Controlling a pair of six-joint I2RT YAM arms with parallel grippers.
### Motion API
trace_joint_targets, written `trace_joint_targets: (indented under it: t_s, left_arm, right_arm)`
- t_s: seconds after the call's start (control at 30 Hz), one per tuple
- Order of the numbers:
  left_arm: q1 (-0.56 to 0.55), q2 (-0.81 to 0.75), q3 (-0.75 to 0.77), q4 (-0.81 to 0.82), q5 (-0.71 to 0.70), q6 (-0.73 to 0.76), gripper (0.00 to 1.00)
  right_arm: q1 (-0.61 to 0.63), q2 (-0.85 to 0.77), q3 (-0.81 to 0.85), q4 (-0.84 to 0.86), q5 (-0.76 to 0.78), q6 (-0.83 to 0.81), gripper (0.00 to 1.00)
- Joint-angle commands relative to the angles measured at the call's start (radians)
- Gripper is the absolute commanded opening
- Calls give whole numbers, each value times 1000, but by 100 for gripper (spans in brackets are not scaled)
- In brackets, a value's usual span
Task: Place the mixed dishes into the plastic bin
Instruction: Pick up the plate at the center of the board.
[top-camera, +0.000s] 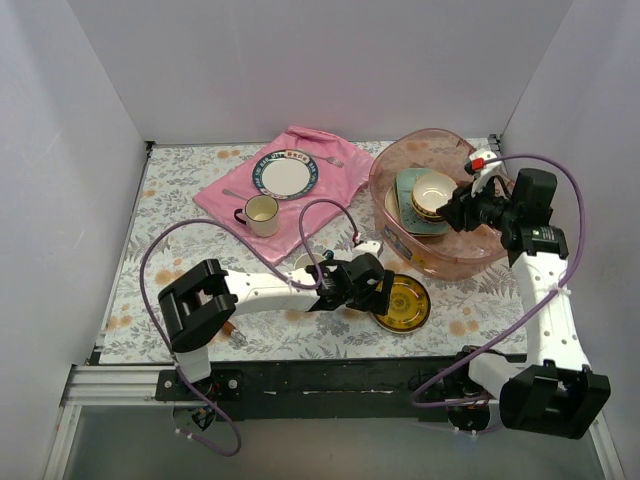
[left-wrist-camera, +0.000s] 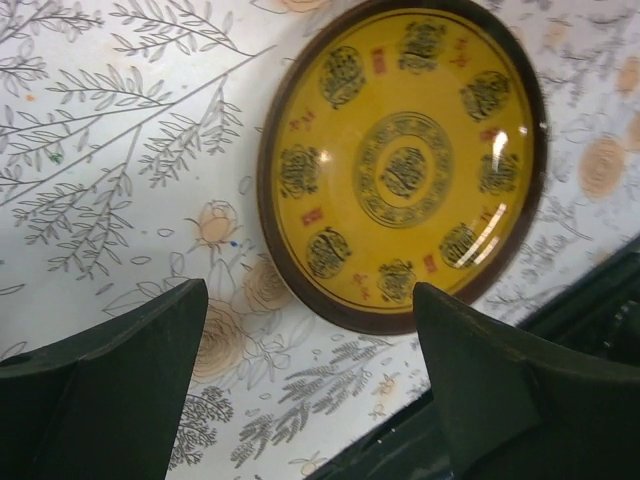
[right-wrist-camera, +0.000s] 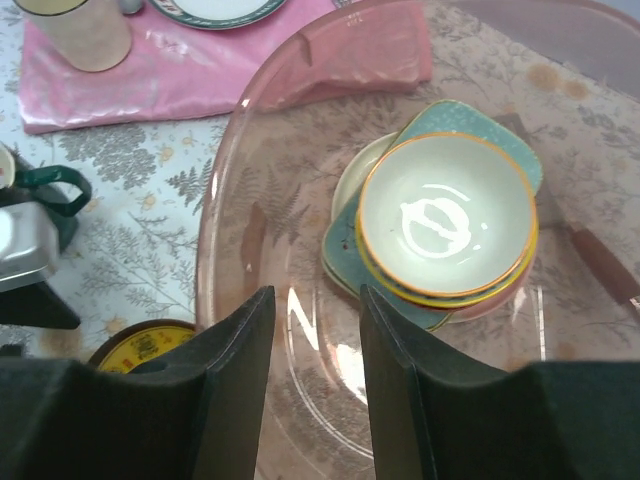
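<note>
Left pincer (left-wrist-camera: 305, 300) fills our wrist view: jaws wide apart, gripping nothing, hovering over the yellow plate (left-wrist-camera: 405, 165). We see that plate flat on the desk (top-camera: 180, 200), just beside the bin's (top-camera: 440, 265) near-left wall. We can't tell whether they touch.

Right pincer (right-wrist-camera: 315, 300) hangs over the bin's inside. Its jaws are parted by a narrow gap with nothing between them.

Inside the bin, we see a cream bowl (right-wrist-camera: 445, 215) upright on top of the green tray (right-wrist-camera: 470, 125), with a pale plate (right-wrist-camera: 350, 185) edge showing under the tray.

Left of the bin, a pink cloth (top-camera: 330, 190) carries a blue-rimmed plate (top-camera: 285, 175) and a cream mug (top-camera: 262, 213). A dark mug (top-camera: 303, 263) stands on the desk, also left of the bin, nearer us than the cloth.
</note>
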Motion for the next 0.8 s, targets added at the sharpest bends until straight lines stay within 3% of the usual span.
trace_joint_targets:
  t_s: [0.0, 0.2, 0.33, 0.47, 0.63, 0.77]
  left_arm:
    - [-1, 59, 98, -138, -119, 27, 79]
    - [-6, 145, 191, -191, -131, 65, 64]
    - [-9, 186, 225, -215, -148, 73, 47]
    - [-15, 194, 242, -243, -177, 79, 36]
    - [-27, 179, 271, -295, -228, 94, 33]
    - [-30, 165, 273, -317, -227, 107, 25]
  right_arm:
    - [-11, -87, -100, 90, -67, 37, 47]
    - [-31, -137, -156, 93, -93, 41, 48]
    - [-48, -148, -166, 94, -111, 46, 47]
    - [-55, -153, -171, 94, -120, 46, 47]
    - [-61, -154, -174, 91, -128, 47, 47]
    - [-64, -157, -171, 93, -129, 47, 48]
